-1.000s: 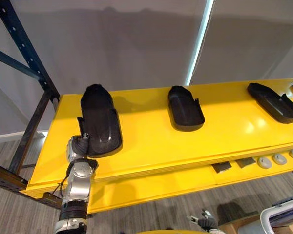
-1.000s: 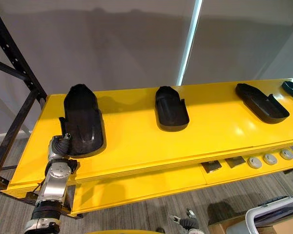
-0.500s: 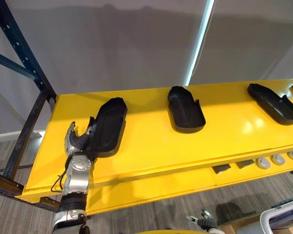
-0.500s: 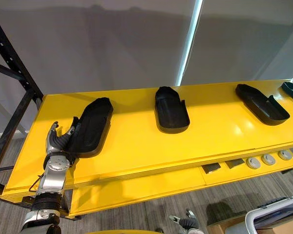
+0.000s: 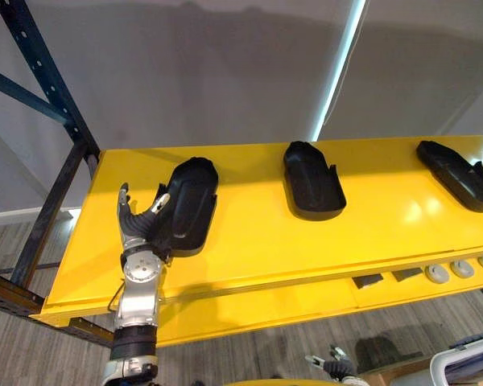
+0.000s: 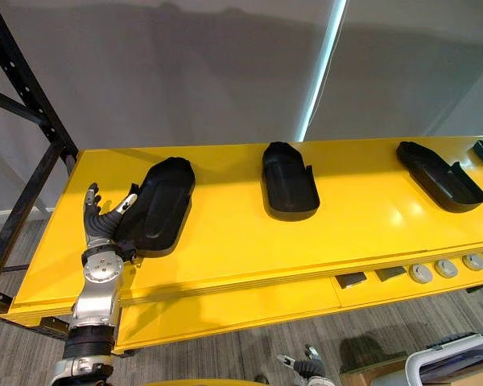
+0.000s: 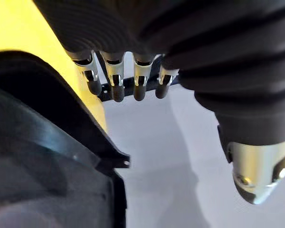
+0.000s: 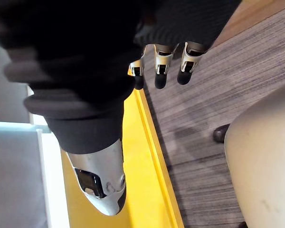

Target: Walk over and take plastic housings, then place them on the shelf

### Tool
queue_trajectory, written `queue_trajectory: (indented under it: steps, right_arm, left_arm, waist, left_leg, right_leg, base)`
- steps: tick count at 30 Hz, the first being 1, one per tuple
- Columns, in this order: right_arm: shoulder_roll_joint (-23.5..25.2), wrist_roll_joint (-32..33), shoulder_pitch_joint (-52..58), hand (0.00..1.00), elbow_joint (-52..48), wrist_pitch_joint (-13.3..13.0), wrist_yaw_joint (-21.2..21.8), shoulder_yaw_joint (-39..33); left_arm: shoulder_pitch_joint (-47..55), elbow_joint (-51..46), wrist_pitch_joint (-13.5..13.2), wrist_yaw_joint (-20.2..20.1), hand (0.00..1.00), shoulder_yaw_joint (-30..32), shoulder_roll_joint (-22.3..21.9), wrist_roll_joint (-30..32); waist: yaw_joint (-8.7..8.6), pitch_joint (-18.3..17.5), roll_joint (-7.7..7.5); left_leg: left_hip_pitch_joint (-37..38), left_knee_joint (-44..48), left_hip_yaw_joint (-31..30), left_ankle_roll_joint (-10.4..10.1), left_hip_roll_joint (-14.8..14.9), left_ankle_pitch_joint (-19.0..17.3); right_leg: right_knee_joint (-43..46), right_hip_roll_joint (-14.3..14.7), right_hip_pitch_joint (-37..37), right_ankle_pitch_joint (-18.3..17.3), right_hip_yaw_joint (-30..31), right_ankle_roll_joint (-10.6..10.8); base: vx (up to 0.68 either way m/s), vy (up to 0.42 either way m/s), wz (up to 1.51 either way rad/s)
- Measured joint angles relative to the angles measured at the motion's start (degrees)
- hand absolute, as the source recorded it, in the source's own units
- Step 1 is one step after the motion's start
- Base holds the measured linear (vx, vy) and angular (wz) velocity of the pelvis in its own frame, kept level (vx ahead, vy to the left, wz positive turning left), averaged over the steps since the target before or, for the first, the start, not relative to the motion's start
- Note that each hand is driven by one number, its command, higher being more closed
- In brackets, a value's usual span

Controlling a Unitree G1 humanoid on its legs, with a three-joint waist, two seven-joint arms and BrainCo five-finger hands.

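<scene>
Since the moment before, our left hand [image 5: 142, 227] has released the black plastic housing [image 5: 187, 207]; its fingers now stand straight and spread at the housing's near left edge. The housing, a matte rounded shell, lies at the left end of the glossy yellow shelf [image 5: 249, 241]. A middle housing [image 5: 312, 181] lies well apart. Our right hand [image 8: 85, 71] hangs relaxed and holds nothing, above the grey floor [image 8: 204, 118].

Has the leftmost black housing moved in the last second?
Yes. The leftmost housing has tipped flatter onto the yellow shelf, its far end swinging toward the middle housing.
</scene>
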Motion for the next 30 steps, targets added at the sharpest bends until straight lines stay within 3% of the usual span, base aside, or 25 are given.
queue_trajectory:
  steps: [5,9,13,23,24,30]
  right_arm:
    - [0.06,-0.01,0.26,0.0,-0.41,0.0,-0.02,-0.04]
    - [0.14,-0.01,0.44,0.0,-0.63,-0.03,-0.08,-0.04]
    - [0.3,-0.01,0.69,0.0,-0.81,-0.04,-0.08,-0.03]
    - [0.73,0.05,1.9,0.0,-2.67,-0.52,-0.24,0.24]
    - [0.76,0.06,1.92,0.0,-2.67,-0.59,-0.33,0.29]
    - [0.52,0.51,2.37,0.0,-2.76,-1.54,-1.28,0.79]
  left_arm:
    - [3.11,-6.86,-1.19,-0.52,0.0,-3.44,-4.11,-0.39]
    - [5.41,-11.15,-3.19,-1.25,0.0,-4.84,-4.83,-0.39]
    - [6.72,-13.97,-3.26,-1.19,0.0,-5.62,-5.64,0.4]
    - [14.12,-19.6,-3.74,-1.36,0.0,-10.89,-6.92,9.34]
    - [15.35,-20.63,-4.42,-1.35,1.0,-11.45,-6.92,10.08]
    - [23.89,-24.02,-7.13,-1.12,1.0,-13.72,-6.88,13.87]
  waist:
    - [0.81,0.22,0.33]
    - [0.94,0.22,0.33]
    - [1.05,0.17,0.26]
    - [1.08,0.18,0.33]
    - [1.09,0.17,0.33]
    - [1.21,0.2,0.49]
  left_leg:
    - [-0.93,3.35,-0.3,0.06,0.25,-2.46]
    - [-1.85,5.51,-0.94,0.19,0.42,-3.32]
    - [-3.23,8.3,-1.58,0.22,0.79,-4.61]
    - [-6.12,13.75,-2.42,0.36,2.04,-8.0]
    - [-6.28,14.24,-2.41,0.57,2.15,-8.56]
    - [-8.02,17.82,-2.6,0.41,2.98,-10.31]
  right_leg:
    - [1.17,-0.21,0.3,-0.97,0.15,0.62]
    - [2.0,-0.32,0.3,-1.72,-0.31,0.99]
    - [2.05,-0.33,0.41,-1.79,-0.8,1.05]
    - [2.37,-0.3,0.79,-1.81,-1.11,1.04]
    - [2.38,-0.29,0.81,-1.84,-1.07,1.01]
    - [2.95,0.12,0.44,-2.24,-1.29,0.63]
  base:
    - [0.0,0.001,0.01]
    - [0.0,0.0,0.08]
    - [0.01,-0.002,0.05]
    - [-0.01,0.003,0.02]
    - [0.0,0.0,0.0]
    - [0.0,0.001,0.0]
